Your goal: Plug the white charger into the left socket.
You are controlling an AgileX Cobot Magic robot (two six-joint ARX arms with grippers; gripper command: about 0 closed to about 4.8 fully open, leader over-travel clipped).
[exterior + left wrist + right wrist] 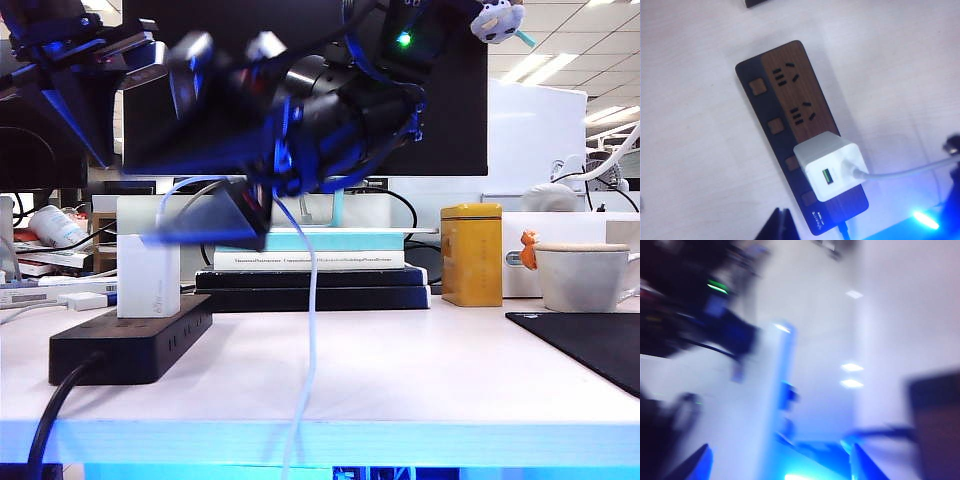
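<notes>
The white charger [148,280] [832,167] stands upright on the black power strip [130,345] [790,100], at the end nearest the thick cord. Its prongs and the left socket under it are hidden. Its thin white cable [312,330] [905,170] trails off over the table's front edge. My left gripper [782,226] is shut and empty, hovering beside the strip's cord end, apart from the charger. My right gripper [780,467] is open with nothing between its fingers; its view is heavily blurred. In the exterior view its blurred dark finger [225,215] hangs above and right of the charger.
Two free sockets [787,75] show on the strip's wood-look top. A stack of books [310,270], a yellow tin [471,255], a white cup [585,275] and a black mat [590,345] sit to the right. A small white piece with a blue plug [85,298] lies behind the strip.
</notes>
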